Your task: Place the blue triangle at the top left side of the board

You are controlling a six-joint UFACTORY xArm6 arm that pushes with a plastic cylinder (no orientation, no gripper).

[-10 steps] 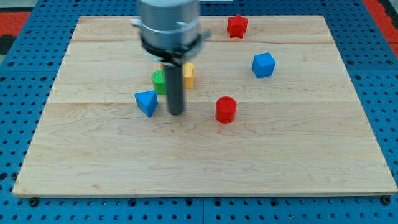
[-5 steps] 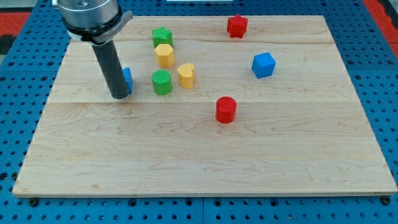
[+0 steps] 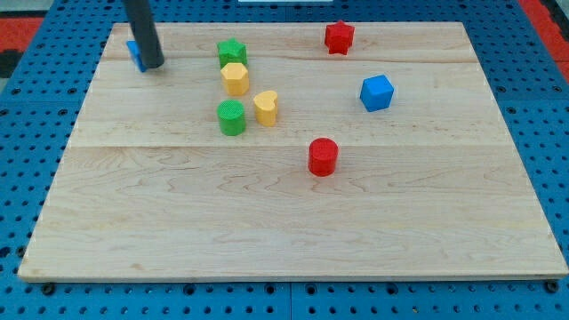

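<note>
While the dark rod is standing near the top left corner of the wooden counter (image 3: 284, 222), my tip (image 3: 153, 66) is touching the blue triangle (image 3: 135, 54), which is peeking out on the rod's left. There is no gripper, only the rod. A green star (image 3: 232, 52) is sitting well apart, toward the view's right.

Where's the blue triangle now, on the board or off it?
On. The blue triangle sits on the board near its top-left corner, mostly hidden behind the rod; my tip is against its right side.
</note>
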